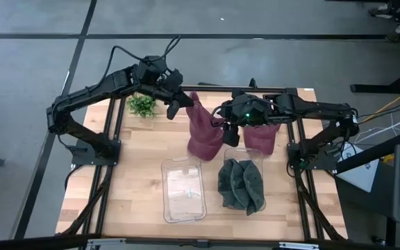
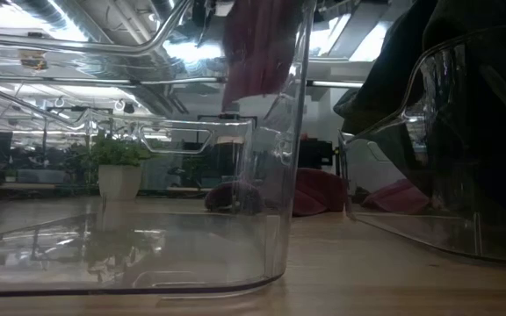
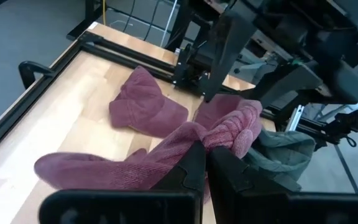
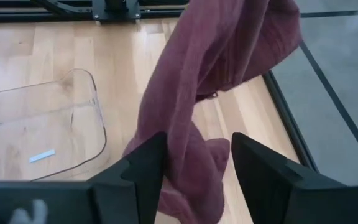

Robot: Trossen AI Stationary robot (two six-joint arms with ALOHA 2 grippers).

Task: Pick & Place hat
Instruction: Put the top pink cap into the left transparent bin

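Wood table (image 1: 137, 173) inside a dark frame, grey floor around it, small plant (image 1: 142, 105) at the far left corner.

Left gripper (image 3: 205, 163) is clenched on a maroon hat (image 1: 201, 128), holding it up by one edge so it hangs below the fingers. Right gripper (image 4: 196, 163) is spread, fingers either side of the hanging cloth, not pinching it as far as I can tell. A second maroon hat (image 1: 261, 136) lies on the table under the right arm. Below and in front of the grippers: empty clear bin (image 1: 183, 189), and a second bin (image 1: 242, 182) stuffed with dark green hats (image 1: 242, 185).

Step in hand looks like a two-arm handover or spread of the hat. To do it well: right should close on a single layer near the hem, not the bunched fold, before left lets go. Keep the hat clear of the bin rim when lowering.

Hard to read: the low view is mostly bin walls and reflections, so the hat shows only as a maroon patch. Right finger bases are cut off in its wrist view. Can't tell which bin is the target.
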